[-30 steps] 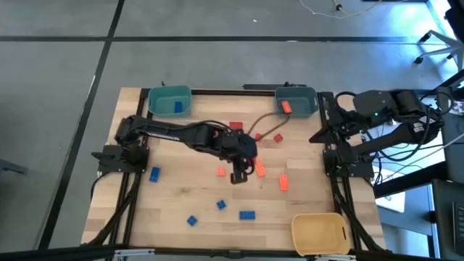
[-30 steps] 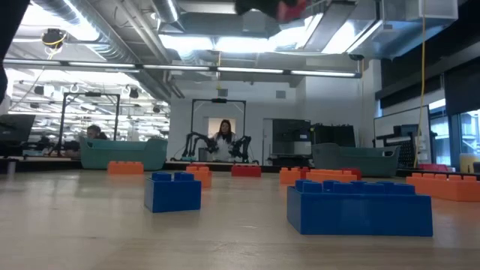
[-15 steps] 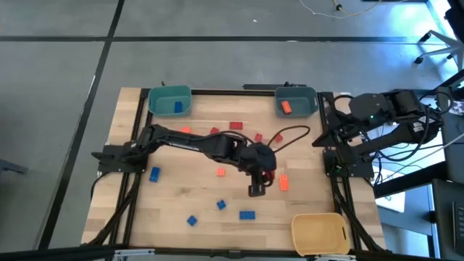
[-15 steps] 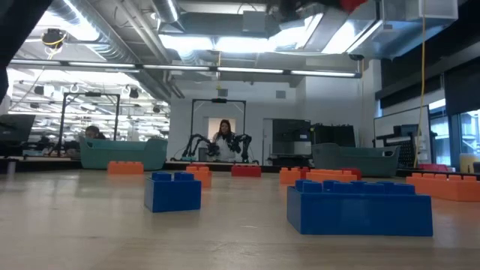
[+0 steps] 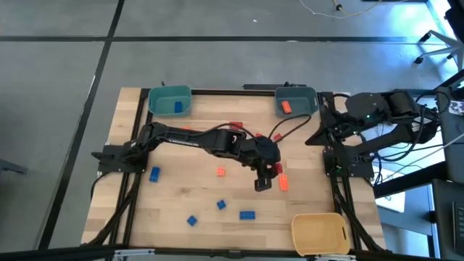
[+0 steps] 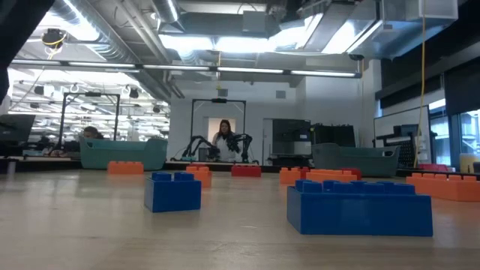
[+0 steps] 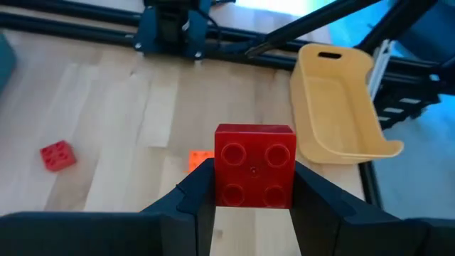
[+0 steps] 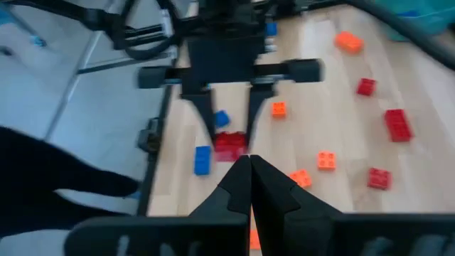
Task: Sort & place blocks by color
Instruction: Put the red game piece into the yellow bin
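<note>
My left gripper (image 7: 254, 193) is shut on a red square block (image 7: 254, 174) and hangs above the table's middle right (image 5: 271, 172), the arm reaching out from the left. The yellow bin (image 7: 341, 107) stands beyond it at the near right corner (image 5: 319, 232). The teal bin (image 5: 170, 100) at the far left holds a blue block, and the grey-blue bin (image 5: 296, 101) at the far right holds an orange one. My right gripper (image 8: 249, 171) is shut on nothing, raised near its base at the table's right edge. My left gripper pinches the red block by two opposite side faces (image 7: 220, 178) between its two fingers (image 7: 313, 188). The fingers slant down toward the table's near right. The block is lifted clear of the table, its studded top (image 7: 254, 158) turned back toward the wrist.
Loose blocks lie on the wood: blue ones (image 5: 154, 173) (image 5: 221, 205) (image 5: 247, 214) near the front, orange ones (image 5: 221, 172) (image 5: 283, 183) in the middle, red ones (image 5: 235, 125) farther back. A cable loops near the grey-blue bin. Two blue blocks (image 6: 173, 191) (image 6: 360, 206) stand close in the low view.
My left gripper has carried the red block toward the table's right edge and a little toward the near edge, the arm stretching out. The block has stayed pinched and clear of the table.
</note>
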`<action>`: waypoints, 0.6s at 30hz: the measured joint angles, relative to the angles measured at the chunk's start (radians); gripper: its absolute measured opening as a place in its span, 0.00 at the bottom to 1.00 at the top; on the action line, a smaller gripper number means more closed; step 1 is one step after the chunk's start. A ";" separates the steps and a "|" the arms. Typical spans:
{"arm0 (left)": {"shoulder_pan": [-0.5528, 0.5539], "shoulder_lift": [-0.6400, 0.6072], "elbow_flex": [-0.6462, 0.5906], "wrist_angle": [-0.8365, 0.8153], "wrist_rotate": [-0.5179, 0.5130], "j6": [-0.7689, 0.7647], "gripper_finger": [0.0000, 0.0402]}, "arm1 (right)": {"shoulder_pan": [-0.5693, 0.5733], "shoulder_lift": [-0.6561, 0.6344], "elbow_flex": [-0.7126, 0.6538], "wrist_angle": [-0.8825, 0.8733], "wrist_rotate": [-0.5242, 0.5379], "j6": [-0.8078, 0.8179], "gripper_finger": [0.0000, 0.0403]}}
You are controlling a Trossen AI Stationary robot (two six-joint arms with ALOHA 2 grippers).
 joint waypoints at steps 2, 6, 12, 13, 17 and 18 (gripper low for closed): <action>0.001 0.000 0.000 -0.001 0.010 0.000 0.33 | 0.000 0.014 0.000 -0.013 0.042 -0.002 0.01; 0.011 -0.001 0.000 0.011 0.069 0.005 0.33 | -0.001 0.048 0.000 -0.054 0.128 -0.031 0.01; 0.034 -0.015 -0.001 0.007 0.114 0.006 0.33 | -0.001 0.109 0.000 -0.127 0.160 -0.149 0.05; 0.038 -0.015 -0.001 0.006 0.118 0.007 0.33 | -0.001 0.119 0.000 -0.131 0.160 -0.161 0.07; 0.056 -0.019 -0.002 0.009 0.197 0.009 0.33 | -0.001 0.151 0.000 -0.134 0.160 -0.236 0.17; 0.062 -0.019 -0.002 0.008 0.228 0.009 0.33 | -0.001 0.157 0.000 -0.134 0.160 -0.258 0.19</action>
